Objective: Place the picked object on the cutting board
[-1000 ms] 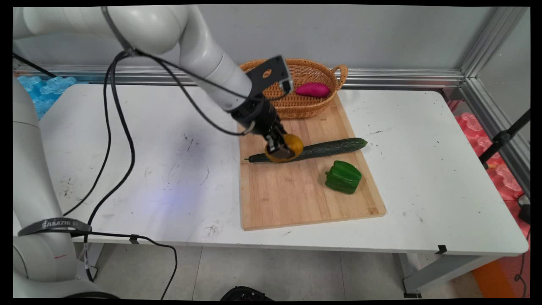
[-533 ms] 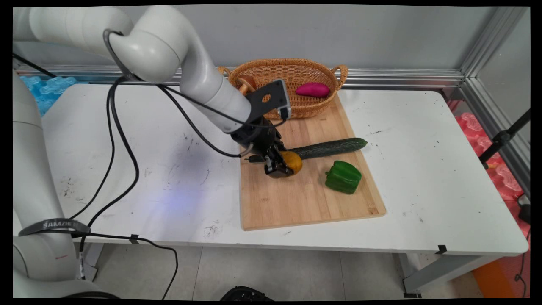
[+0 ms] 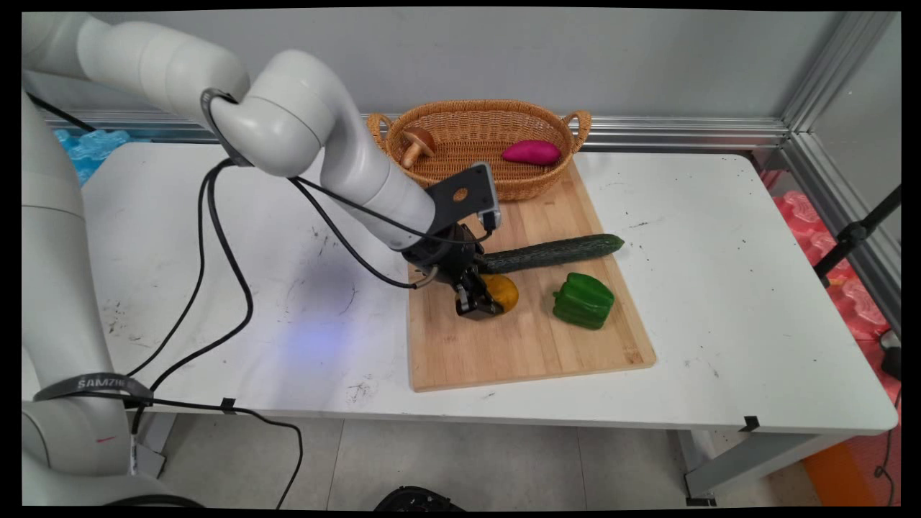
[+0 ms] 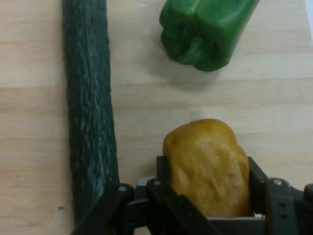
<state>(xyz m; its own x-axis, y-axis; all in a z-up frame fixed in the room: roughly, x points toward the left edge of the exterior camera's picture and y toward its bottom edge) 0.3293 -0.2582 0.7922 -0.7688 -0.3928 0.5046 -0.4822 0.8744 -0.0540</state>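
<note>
White table (image 3: 719,288), scuffed and speckled with dark marks, set against a grey wall with an aluminium rail along its foot; tiled floor below, blue foam pieces (image 3: 86,147) at far left, red ones (image 3: 856,302) at far right. On the table, a long wooden cutting board (image 3: 504,345), running from near the front edge back to a wicker basket (image 3: 489,129) with two handles. In the basket, a brown mushroom (image 3: 416,144) at the left and a purple sweet potato (image 3: 531,152) at the right. Across the board's middle, a dark green cucumber (image 3: 561,252) (image 4: 90,112), lying slantwise, its left end hidden behind the wrist. Just in front of its right half, a green bell pepper (image 3: 583,301) (image 4: 208,29), apart from it. Black cables hanging from the arm over the table's left side. Gripper (image 3: 481,306) (image 4: 208,196) low over the board, fingers (image 4: 164,178) pressed against both sides of a yellow potato (image 3: 500,291) (image 4: 208,166), partly closed to its width. Potato between cucumber and pepper, just beside the cucumber, well short of the pepper; whether resting on the wood or just above it, impossible to tell. Lumpy, ochre-yellow skin, rounded and somewhat elongated, matte with faint dimples.
</note>
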